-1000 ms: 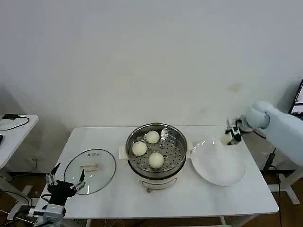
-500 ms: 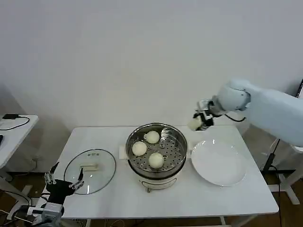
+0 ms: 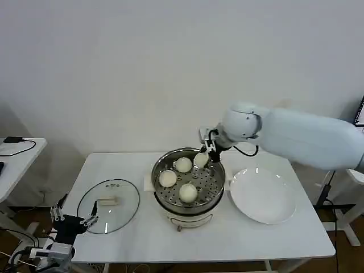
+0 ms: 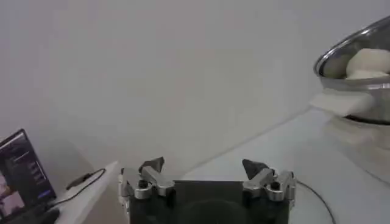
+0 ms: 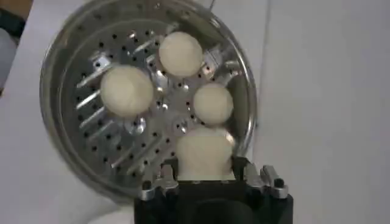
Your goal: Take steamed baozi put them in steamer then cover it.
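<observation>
The fourth baozi (image 3: 201,160) is clamped in the right gripper (image 3: 207,154), above the far rim of the steamer (image 3: 187,205). Below the claw, three baozi (image 3: 187,193) lie on the perforated tray. The cover (image 3: 108,205) lies on the table (image 3: 273,239), well to the claw's left. Near it the left gripper (image 3: 75,219) waits, fingers apart. The white plate (image 3: 263,196) lies right of the claw.

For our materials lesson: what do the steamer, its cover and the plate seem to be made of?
Steamer: polished metal, likely stainless steel, with mirror glints and a perforated tray.
Cover: clear glass, since the table shows through; metal rim, pale handle.
Plate: glossy white, perhaps ceramic; plastic cannot be ruled out.
</observation>
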Robot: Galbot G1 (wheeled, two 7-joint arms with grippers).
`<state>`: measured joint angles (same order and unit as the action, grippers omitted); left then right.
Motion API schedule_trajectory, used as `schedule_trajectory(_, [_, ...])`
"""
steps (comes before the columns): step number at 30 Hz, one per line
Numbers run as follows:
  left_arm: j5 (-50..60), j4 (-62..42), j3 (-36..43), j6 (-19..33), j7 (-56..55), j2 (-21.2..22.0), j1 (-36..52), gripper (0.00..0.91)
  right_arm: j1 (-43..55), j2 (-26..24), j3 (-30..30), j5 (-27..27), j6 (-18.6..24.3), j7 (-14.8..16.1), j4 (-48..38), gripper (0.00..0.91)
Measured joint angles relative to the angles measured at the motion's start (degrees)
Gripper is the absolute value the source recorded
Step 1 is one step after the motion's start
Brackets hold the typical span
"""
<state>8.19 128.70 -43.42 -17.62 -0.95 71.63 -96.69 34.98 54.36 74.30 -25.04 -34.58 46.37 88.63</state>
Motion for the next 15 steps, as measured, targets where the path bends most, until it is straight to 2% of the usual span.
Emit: schedule_trajectory(15, [-0.02, -0.56, -0.23, 0.06, 0.00, -0.22, 0.48, 0.907, -5.39, 2.66, 0.07, 1.70, -1.76, -0.50, -4.63, 0.584])
